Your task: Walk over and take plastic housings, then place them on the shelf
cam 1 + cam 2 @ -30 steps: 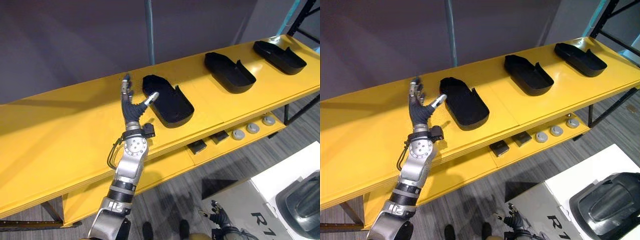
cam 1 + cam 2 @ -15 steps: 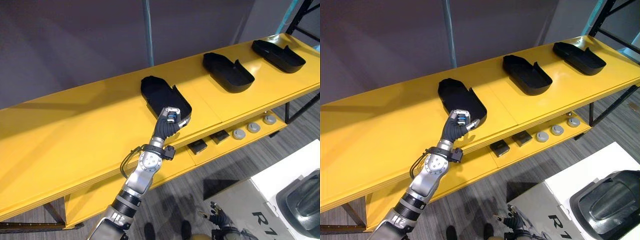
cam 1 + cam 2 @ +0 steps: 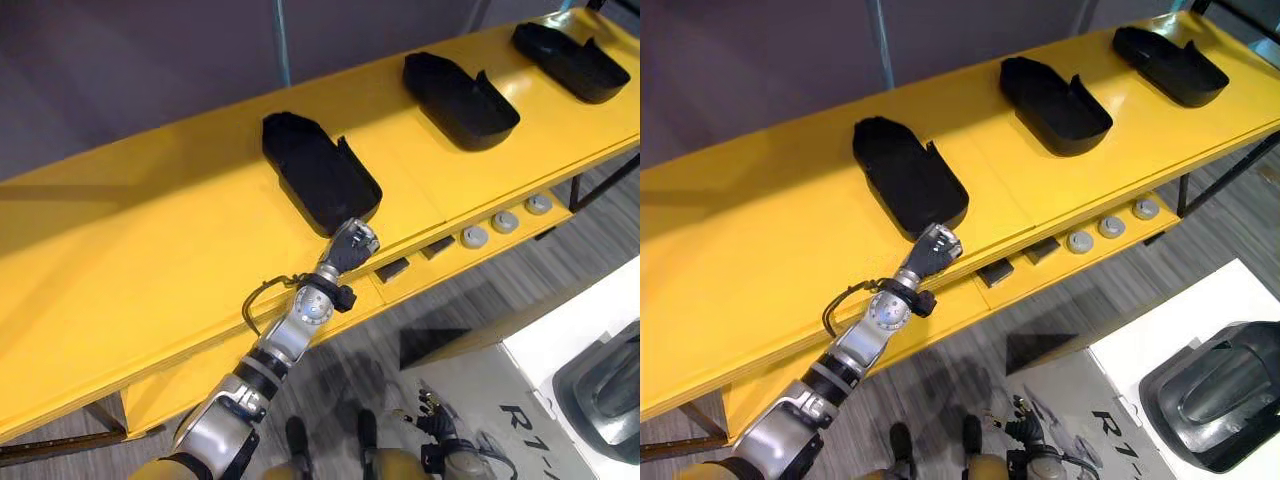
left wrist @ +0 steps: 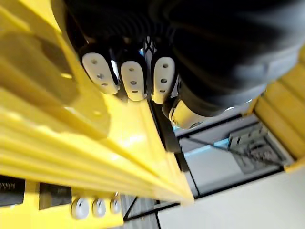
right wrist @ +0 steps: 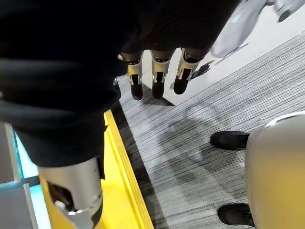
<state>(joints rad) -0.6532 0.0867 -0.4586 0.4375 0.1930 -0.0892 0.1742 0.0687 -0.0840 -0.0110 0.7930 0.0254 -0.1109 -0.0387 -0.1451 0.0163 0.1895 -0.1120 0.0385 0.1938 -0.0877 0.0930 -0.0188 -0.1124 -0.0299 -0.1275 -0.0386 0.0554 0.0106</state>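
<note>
The right hand (image 3: 436, 428) is hanging low, its fingers (image 5: 157, 71) pointing straight down over the grey floor (image 5: 190, 143) and holding nothing, with a white box (image 3: 570, 340) standing just to the right of them. The left hand (image 3: 350, 242) is hovering at the front edge of the yellow shelf (image 3: 150, 260), its fingers (image 4: 133, 81) curling into a tight fist right over that edge; nothing is showing inside the curl. To the left of these fingers the shelf top is lying bare and wide, leaving open room all along the front edge. Below the fingers a lower yellow board (image 3: 415, 292) is carrying two dark blocks (image 3: 392, 269) and, farther right, three grey round discs (image 3: 505, 222). The nearest plastic housing (image 3: 315, 180) is lying flat on the shelf top, hollow side up, just beyond the fingers, its near end sitting right at the fist; I cannot tell whether the two are touching. A second housing (image 3: 460, 88) is lying farther along to the right of the fingers, well apart from them, and a third housing (image 3: 570, 48) is sitting near the shelf's far end. Behind the shelf a grey post (image 3: 283, 40) is standing upright.
</note>
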